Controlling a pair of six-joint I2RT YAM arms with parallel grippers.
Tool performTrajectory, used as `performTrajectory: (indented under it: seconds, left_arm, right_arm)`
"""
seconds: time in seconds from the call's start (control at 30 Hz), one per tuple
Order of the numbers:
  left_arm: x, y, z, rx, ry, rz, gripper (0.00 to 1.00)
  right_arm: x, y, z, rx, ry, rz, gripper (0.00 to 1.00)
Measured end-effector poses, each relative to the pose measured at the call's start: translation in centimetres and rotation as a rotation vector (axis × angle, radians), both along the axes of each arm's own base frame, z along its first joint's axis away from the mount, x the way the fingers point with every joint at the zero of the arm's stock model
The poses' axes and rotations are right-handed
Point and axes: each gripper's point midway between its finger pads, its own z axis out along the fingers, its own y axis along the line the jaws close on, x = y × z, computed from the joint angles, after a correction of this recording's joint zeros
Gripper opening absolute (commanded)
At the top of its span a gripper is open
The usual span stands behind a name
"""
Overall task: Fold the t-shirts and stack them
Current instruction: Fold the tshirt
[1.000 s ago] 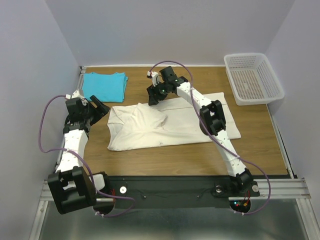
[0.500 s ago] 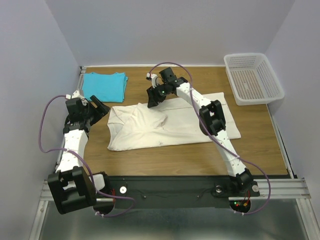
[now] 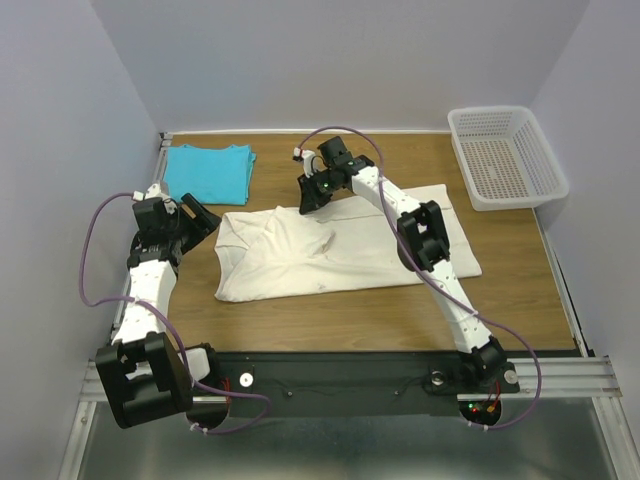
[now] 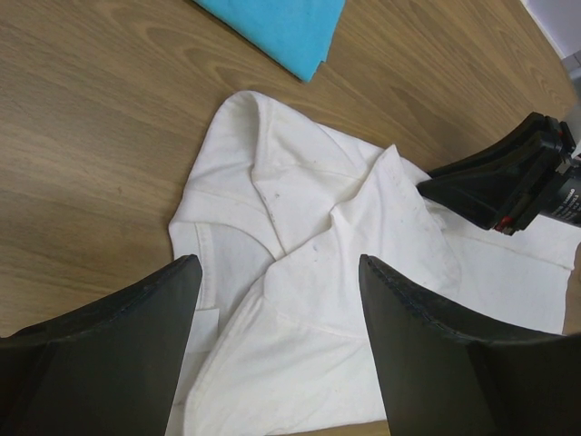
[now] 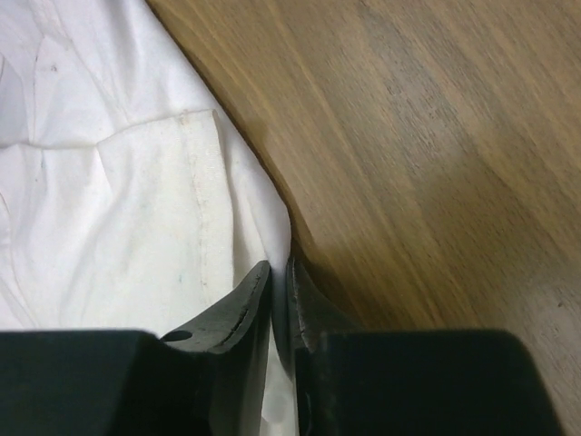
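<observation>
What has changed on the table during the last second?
The right tool, shut on the far edge of the cream shirt, shifted only slightly, and the raised fold in the shirt's middle is still there. The left tool, open, the turquoise shirt and the basket stayed in place.

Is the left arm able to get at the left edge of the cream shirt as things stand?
Probably yes. The left hand is open just beside the cream shirt's left edge, with nothing between them. The right hand pinches the far edge, clear of that path.
</observation>
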Motion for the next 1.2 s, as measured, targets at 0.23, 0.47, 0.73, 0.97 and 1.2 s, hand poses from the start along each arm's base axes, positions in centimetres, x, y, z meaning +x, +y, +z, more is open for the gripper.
performTrajectory:
  seconds: [0.23, 0.47, 0.73, 0.97, 1.2]
  left_arm:
    - [0.0, 0.0, -0.2, -0.001, 0.007, -0.001, 0.81]
    - [0.0, -0.1, -0.6, -0.005, 0.018, -0.005, 0.81]
    - [0.0, -0.2, -0.7, -0.007, 0.02, -0.012, 0.81]
    - [0.0, -0.3, -0.7, -0.009, 0.019, -0.021, 0.81]
    - [0.1, -0.5, -0.8, -0.017, 0.019, -0.036, 0.81]
  right_arm:
    - [0.1, -0.4, -0.3, -0.002, 0.015, -0.014, 0.05]
    - [0.7, -2.1, -0.5, 0.012, 0.049, -0.053, 0.01]
    - [3.2, -6.6, -0.4, 0.017, 0.069, -0.154, 0.01]
    - [4.8, -11.6, -0.4, -0.008, 0.077, -0.258, 0.0]
    - [7.1, -15.9, -0.3, -0.038, 0.059, -0.415, 0.01]
